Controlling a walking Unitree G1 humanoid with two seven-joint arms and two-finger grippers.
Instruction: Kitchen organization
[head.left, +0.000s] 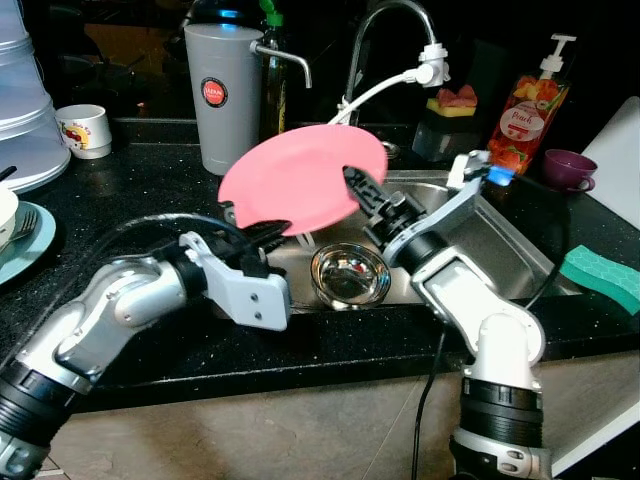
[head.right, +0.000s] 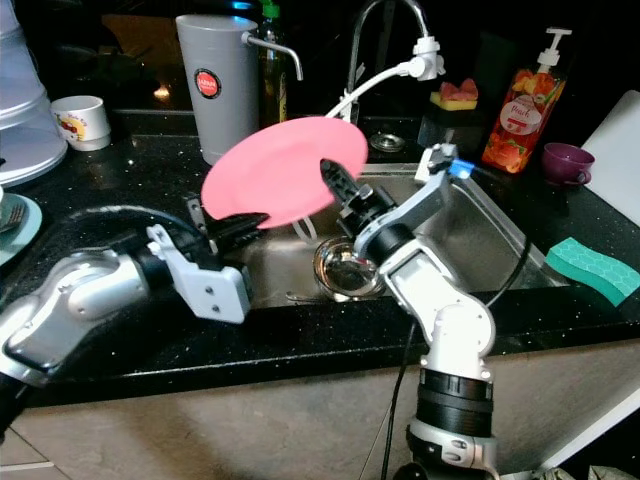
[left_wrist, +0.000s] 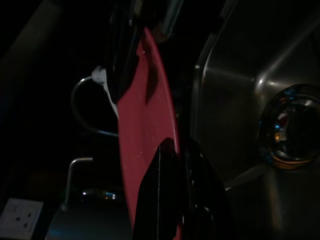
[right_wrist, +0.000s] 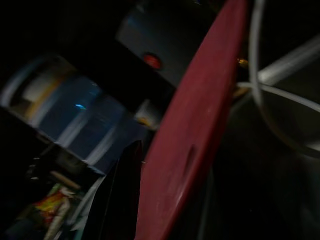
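You are looking down at a steel sink (head.left: 520, 262) set in a dark speckled counter, and everything here is placed from that sink. Above its near-left part, a pink plate (head.left: 300, 178) is held in the air, tilted, between both arms. The left gripper (head.left: 262, 235) has its fingers clamped on the plate's lower rim, one finger on each face, as its wrist view shows. The right gripper (head.left: 362, 186) is open around the rim at the plate's right side, nearest the tap. To do this step well, I judge you should keep only one firm hold while the other lets go, and move the plate slowly: it looks smooth and may be wet, so it could slip. Keep it clear of the white hose (head.left: 385, 88) hanging from the faucet (head.left: 385, 20) behind the sink. Below the plate, in the basin, sits a shiny metal bowl (head.left: 349, 275). Behind the sink to the left stands a grey jug (head.left: 222, 95) with a round red badge, its lettering too small to read. Behind the sink to the right, a pump bottle (head.left: 528, 110) reads "Peach". Right of the sink lies a green sponge (head.left: 603, 275).
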